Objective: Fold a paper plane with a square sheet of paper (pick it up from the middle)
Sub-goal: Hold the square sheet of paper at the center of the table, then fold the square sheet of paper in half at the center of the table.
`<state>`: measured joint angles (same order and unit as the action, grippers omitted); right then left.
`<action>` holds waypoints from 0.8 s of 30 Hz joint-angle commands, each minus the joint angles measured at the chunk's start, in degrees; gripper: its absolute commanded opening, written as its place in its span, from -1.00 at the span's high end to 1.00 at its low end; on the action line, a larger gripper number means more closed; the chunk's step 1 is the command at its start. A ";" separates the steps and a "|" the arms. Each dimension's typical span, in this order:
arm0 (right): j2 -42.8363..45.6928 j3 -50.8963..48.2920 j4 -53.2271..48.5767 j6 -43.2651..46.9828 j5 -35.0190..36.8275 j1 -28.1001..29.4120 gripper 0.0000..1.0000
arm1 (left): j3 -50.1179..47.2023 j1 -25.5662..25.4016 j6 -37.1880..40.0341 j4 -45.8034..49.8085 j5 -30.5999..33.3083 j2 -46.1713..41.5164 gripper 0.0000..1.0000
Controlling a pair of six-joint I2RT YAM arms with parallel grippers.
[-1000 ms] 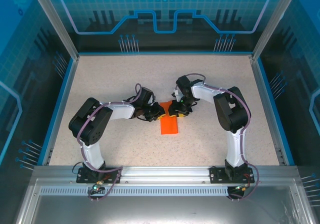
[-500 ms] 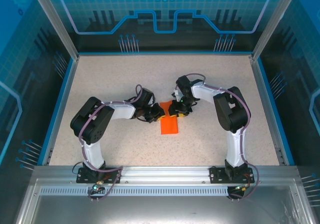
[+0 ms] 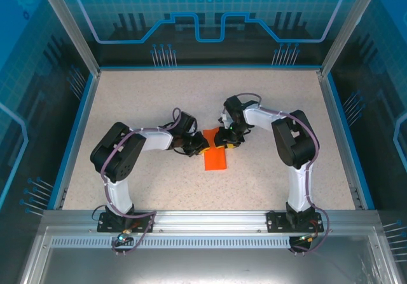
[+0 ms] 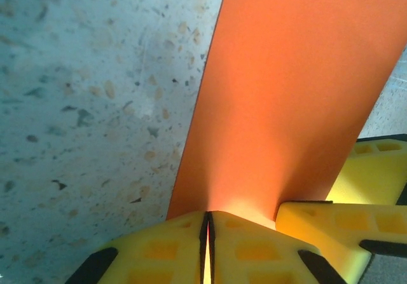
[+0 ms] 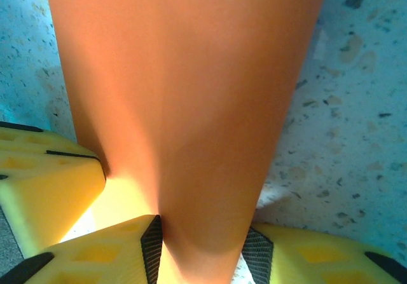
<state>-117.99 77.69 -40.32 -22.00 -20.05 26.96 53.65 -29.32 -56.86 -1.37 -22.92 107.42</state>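
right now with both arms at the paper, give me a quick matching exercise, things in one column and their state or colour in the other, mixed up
Things:
1. left gripper
2. right gripper
3. square sheet of paper
4. table

States or colours:
A. speckled beige
B. jaws parted, with the paper running between them
C. bright orange, folded narrow
D. jaws pressed together on the paper's edge

Pairs: 1-D, 2-B, 3-C, 4-A

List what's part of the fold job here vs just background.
Job:
- orange paper, partly folded
- left gripper, shut on its edge
- right gripper, jaws around the paper

Background:
- speckled table
- blue enclosure walls
- no loose clutter
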 commanded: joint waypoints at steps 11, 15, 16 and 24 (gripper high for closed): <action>18.25 -10.53 6.65 -2.95 7.20 -0.59 0.07 | -0.53 -0.42 1.04 9.40 3.62 3.39 0.77; 18.70 -10.38 10.80 -4.45 3.46 2.38 0.36 | -0.21 -0.45 1.39 10.64 4.63 3.76 0.79; 17.45 -9.62 11.13 -5.03 2.97 3.18 0.43 | -0.21 -0.42 1.40 10.78 4.79 3.92 0.80; 9.45 -7.68 14.49 -9.84 1.99 4.55 0.95 | 0.05 -0.48 1.14 11.64 6.30 4.60 0.94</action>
<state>-106.83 69.10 -27.51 -29.23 -16.91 31.48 55.22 -29.32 -56.60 1.48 -22.24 107.87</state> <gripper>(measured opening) 0.041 0.053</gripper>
